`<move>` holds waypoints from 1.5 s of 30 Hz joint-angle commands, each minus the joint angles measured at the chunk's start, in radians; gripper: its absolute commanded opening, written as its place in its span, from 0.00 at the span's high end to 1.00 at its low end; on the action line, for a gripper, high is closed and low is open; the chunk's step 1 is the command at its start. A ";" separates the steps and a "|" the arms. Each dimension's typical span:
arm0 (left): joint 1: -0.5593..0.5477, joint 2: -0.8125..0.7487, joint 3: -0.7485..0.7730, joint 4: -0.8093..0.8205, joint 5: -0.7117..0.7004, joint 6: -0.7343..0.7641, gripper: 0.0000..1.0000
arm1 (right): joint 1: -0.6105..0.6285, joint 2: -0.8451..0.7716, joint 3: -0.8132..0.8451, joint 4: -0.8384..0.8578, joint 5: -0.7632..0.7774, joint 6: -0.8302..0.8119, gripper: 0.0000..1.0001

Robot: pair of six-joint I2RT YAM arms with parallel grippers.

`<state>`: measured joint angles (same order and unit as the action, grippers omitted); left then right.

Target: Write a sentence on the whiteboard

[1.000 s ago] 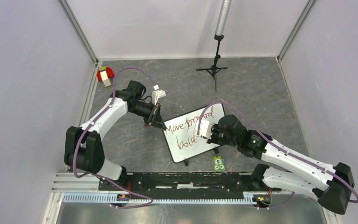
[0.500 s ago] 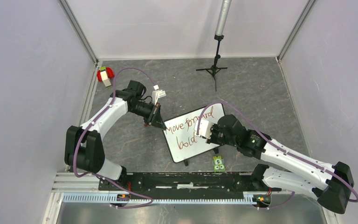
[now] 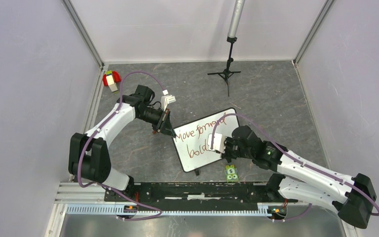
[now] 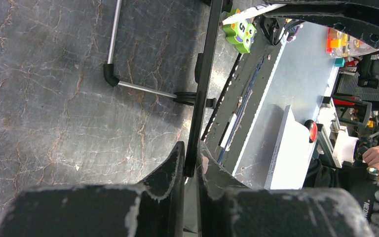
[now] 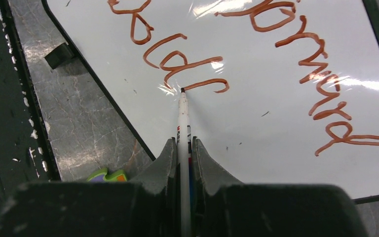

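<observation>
The whiteboard (image 3: 201, 160) stands tilted at the table's middle, carrying the sentence (image 3: 198, 132) in reddish-brown: "Move forward" above, "bold" below. My left gripper (image 3: 169, 130) is shut on the board's far-left corner. In the left wrist view, the left gripper (image 4: 191, 159) pinches the thin black rim (image 4: 205, 74) edge-on. My right gripper (image 3: 222, 148) hovers over the board's near right part, shut on a white marker (image 5: 182, 118). The marker's tip touches the whiteboard (image 5: 266, 133) at a fresh curved stroke just after "bold" (image 5: 175, 61).
A green owl toy (image 3: 231, 172) lies just off the board's near edge, under the right arm. A red and white object (image 3: 111, 80) sits at the far left corner. A black tripod stand (image 3: 228, 69) rises at the back. The black base rail (image 3: 192, 190) runs along the near edge.
My right gripper has moved toward the near edge and slightly right with the marker, along the second line. The left arm and the board have not moved.
</observation>
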<state>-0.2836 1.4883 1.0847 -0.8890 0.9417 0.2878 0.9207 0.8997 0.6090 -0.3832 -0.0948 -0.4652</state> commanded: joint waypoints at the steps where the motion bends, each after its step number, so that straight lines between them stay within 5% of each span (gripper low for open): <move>1: -0.005 0.012 0.027 0.008 -0.025 0.050 0.98 | -0.004 0.005 -0.031 -0.055 -0.008 -0.032 1.00; 16: -0.005 0.016 0.030 0.007 -0.026 0.047 0.98 | -0.006 -0.041 0.097 -0.080 0.031 -0.020 1.00; 45: -0.006 0.024 0.038 -0.008 -0.030 0.052 0.98 | -0.009 0.002 0.078 -0.053 0.117 -0.037 1.00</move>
<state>-0.2840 1.4975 1.0931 -0.9001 0.9443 0.2878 0.9176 0.9009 0.6685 -0.4652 -0.0280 -0.5007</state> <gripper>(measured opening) 0.156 0.147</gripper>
